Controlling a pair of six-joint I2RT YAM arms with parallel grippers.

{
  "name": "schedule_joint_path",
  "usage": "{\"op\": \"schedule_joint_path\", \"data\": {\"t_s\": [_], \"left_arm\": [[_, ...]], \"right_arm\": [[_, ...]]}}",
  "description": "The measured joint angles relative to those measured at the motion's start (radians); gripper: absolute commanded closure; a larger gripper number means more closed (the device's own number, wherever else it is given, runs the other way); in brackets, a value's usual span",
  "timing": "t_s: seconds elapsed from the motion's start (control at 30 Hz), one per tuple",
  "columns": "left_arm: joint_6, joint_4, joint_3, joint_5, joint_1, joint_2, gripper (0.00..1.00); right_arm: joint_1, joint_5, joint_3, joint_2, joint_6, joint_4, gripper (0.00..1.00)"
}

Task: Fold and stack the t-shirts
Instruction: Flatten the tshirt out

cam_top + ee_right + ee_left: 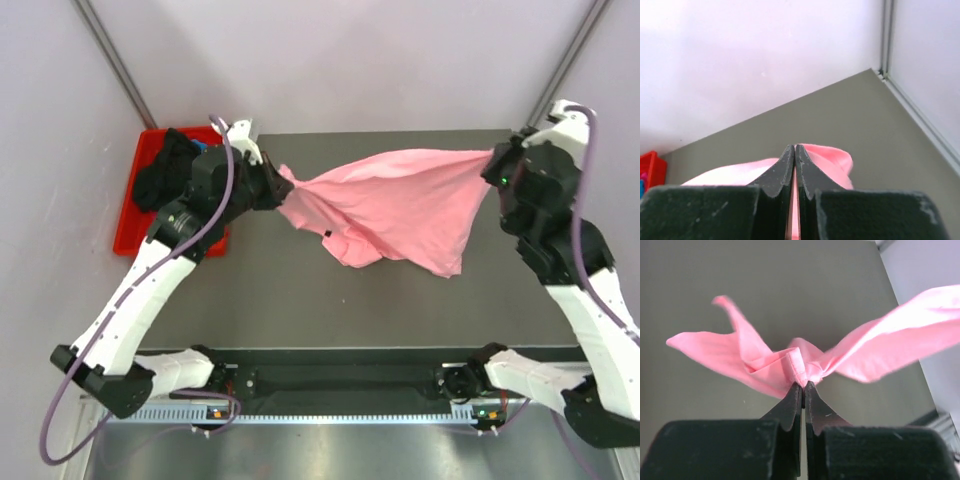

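A light pink t-shirt (395,205) hangs stretched above the grey table between my two grippers, its loose lower part sagging toward the middle. At the shirt's left end my left gripper (281,186) is shut on a bunched hem (799,371), pinched right at the fingertips. My right gripper (490,160) is shut on the shirt's right end, with pink cloth (832,162) showing between and behind its jaws. A black t-shirt (165,170) lies heaped in the red bin at the far left.
The red plastic bin (137,215) stands on the table's back left corner behind my left arm. Pale walls close the back and both sides. The table's near edge (350,350) runs just above the arm bases.
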Motion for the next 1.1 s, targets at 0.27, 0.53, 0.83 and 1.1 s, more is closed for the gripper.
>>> {"op": "schedule_joint_path", "data": {"t_s": [0.27,0.53,0.83,1.1], "left_arm": [[-0.020,-0.072,-0.224,0.064,-0.104,-0.048,1.00],[-0.119,0.127,-0.528,0.257,-0.176,0.150,0.71],[-0.141,0.205,-0.525,0.276,-0.152,0.154,0.46],[-0.084,0.234,-0.528,0.166,0.137,0.146,0.50]], "right_arm": [[-0.004,0.024,-0.215,-0.235,0.041,-0.143,1.00],[-0.006,0.027,-0.508,-0.264,0.172,-0.307,1.00],[-0.006,0.071,-0.514,-0.271,0.195,-0.340,1.00],[-0.006,0.007,-0.543,-0.311,0.190,-0.313,1.00]]}}
